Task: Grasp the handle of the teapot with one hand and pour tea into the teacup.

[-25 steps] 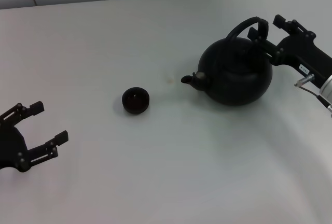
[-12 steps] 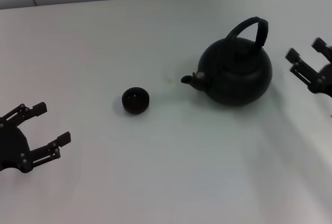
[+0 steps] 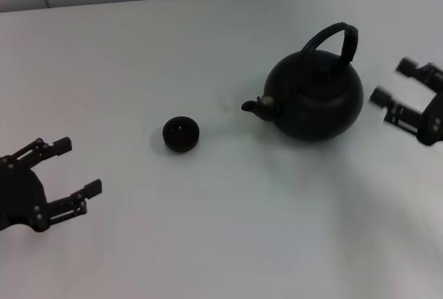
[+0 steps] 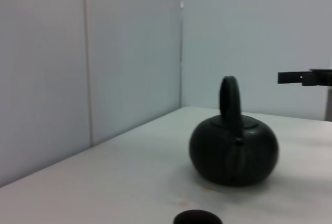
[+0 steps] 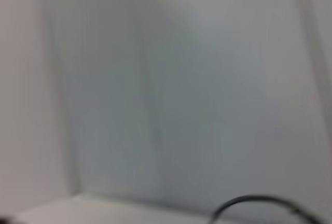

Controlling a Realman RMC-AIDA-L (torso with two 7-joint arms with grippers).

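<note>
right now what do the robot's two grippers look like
Both are matte black. The left gripper has two slim, bar-like fingers with squared block tips, joined by small silver screws to a rounded black body. The right gripper has the same black forked build, with blocky tips and linkage bars. No cables, labels or markings show on either.

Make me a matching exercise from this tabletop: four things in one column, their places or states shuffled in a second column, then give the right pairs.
Things:
1. teapot
2. teacup
3. left gripper
4. right gripper

Places or states:
A. open, at the robot's left, near edge of the table
B. open, beside the pot, off its handle
C. small, in front of the spout
D. upright, untouched

Pairs: 1-D, 2-C, 3-A, 4-B
</note>
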